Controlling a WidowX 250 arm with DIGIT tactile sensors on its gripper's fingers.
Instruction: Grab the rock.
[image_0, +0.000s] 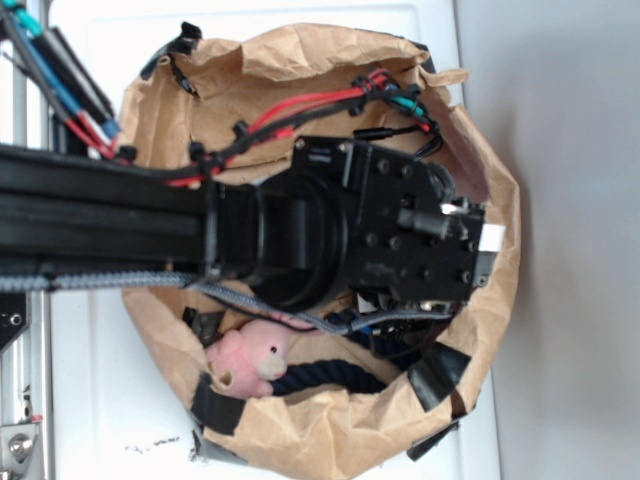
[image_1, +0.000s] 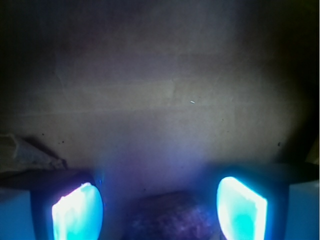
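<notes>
In the wrist view the rock (image_1: 170, 217) is a dark, mottled lump at the bottom edge, lying on the brown paper floor. My gripper (image_1: 160, 200) is open and straddles it. The glowing left pad (image_1: 77, 215) stands a little apart from the stone, and the right pad (image_1: 242, 212) is very near its side. In the exterior view the gripper (image_0: 478, 240) is down inside the paper bag (image_0: 330, 440), and the arm hides the rock.
A pink plush bunny (image_0: 252, 360) and a dark navy rope (image_0: 330, 380) lie in the bag's lower part. The crumpled bag walls rise all around the arm. A white surface (image_0: 90, 380) lies under the bag.
</notes>
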